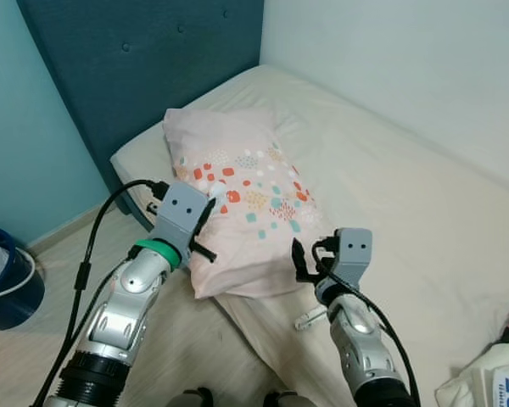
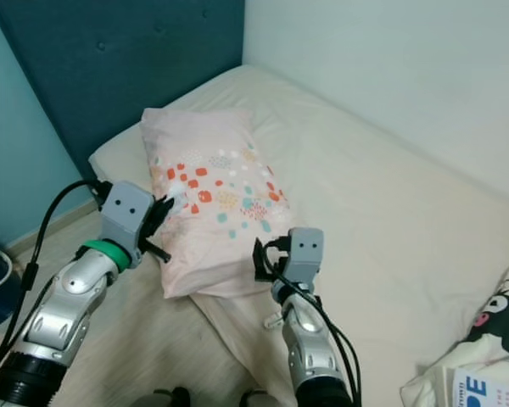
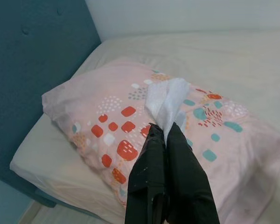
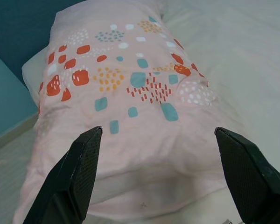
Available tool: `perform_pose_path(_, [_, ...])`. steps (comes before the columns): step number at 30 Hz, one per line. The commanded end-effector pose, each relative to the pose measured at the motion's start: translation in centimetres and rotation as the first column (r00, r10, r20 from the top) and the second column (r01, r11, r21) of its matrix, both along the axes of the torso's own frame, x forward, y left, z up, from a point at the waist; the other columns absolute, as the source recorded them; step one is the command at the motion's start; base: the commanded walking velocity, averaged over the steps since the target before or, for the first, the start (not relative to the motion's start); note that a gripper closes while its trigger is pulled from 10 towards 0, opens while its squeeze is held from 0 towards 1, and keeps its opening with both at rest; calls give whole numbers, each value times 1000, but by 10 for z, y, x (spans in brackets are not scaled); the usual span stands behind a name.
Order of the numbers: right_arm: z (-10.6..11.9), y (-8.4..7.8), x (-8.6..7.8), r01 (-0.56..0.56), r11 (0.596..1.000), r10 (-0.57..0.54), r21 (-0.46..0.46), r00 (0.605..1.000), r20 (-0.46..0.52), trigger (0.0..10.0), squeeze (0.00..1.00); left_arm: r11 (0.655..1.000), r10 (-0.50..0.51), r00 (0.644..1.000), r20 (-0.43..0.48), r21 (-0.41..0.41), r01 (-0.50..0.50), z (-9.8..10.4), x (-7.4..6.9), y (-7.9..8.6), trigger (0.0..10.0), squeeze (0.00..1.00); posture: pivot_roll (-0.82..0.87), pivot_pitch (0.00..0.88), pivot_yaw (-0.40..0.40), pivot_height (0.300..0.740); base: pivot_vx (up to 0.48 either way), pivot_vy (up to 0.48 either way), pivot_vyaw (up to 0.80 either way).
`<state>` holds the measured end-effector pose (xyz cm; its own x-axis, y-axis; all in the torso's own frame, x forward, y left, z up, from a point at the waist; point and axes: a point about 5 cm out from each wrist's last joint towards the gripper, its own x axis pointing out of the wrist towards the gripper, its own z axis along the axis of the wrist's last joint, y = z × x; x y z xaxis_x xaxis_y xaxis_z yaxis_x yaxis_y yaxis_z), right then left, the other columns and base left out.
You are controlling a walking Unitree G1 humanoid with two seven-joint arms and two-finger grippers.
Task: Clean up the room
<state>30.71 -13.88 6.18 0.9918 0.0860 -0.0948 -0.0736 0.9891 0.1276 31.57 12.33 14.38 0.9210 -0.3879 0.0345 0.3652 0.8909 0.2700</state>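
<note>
A pink pillow [image 1: 246, 186] with orange and teal patches lies at the head of the cream bed [image 1: 407, 195], hanging over the bed's left edge. My left gripper [image 3: 164, 131] hovers over the pillow's left side, shut on a crumpled white tissue [image 3: 168, 98] that sticks out past the fingertips. My right gripper [image 1: 310, 254] stands open just before the pillow's near end, one finger [image 4: 77, 175] on each side of that end in the right wrist view, with nothing between them.
A dark teal headboard [image 1: 153, 59] stands behind the pillow, white wall to the right. A blue bin [image 1: 8, 284] with a white liner sits on the wood floor at the left. A white plush and printed paper [image 2: 483, 365] lie at the bed's near right.
</note>
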Motion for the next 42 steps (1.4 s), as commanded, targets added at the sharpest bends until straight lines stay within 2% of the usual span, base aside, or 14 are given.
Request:
perform_pose_path(1, [-5, -3, -2, 18, 1000, -18, 4, 1000, -17, 10000, 0, 1000, -10, 1000, -12, 9, 10, -2, -2, -2, 10000, 0, 4, 104, 80, 675, 0, 0, 0])
perform_pose_path(20, [-10, -6, -6, 56, 998, -56, 5, 998, -24, 10000, 0, 999, -31, 999, -22, 10, 31, -3, -3, -7, 10000, 0, -2, 120, 94, 615, 0, 0, 0])
perform_pose_path(24, [-13, -17, -7, 137, 991, -137, -14, 989, -53, 10000, 0, 999, -34, 999, -25, 11, 35, -4, -4, -8, 10000, 0, -4, 125, 95, 611, 0, 0, 0])
perform_pose_path(33, [-13, -33, -6, 281, 958, -275, 58, 957, -89, 10000, 0, 999, -41, 999, -29, 10, 41, -3, -4, -9, 10000, 0, -3, 136, 99, 611, 0, 0, 0])
perform_pose_path(37, [-16, -32, -7, 276, 959, -268, 65, 957, -109, 10000, 0, 999, -42, 999, -30, 10, 42, -3, -5, -9, 10000, 0, -3, 137, 99, 611, 0, 0, 0])
perform_pose_path(42, [-23, -21, -6, 207, 971, -185, 117, 966, -179, 10000, 0, 999, -42, 999, -25, 10, 42, -1, -5, -9, 10000, 0, 4, 151, 101, 611, 0, 0, 0])
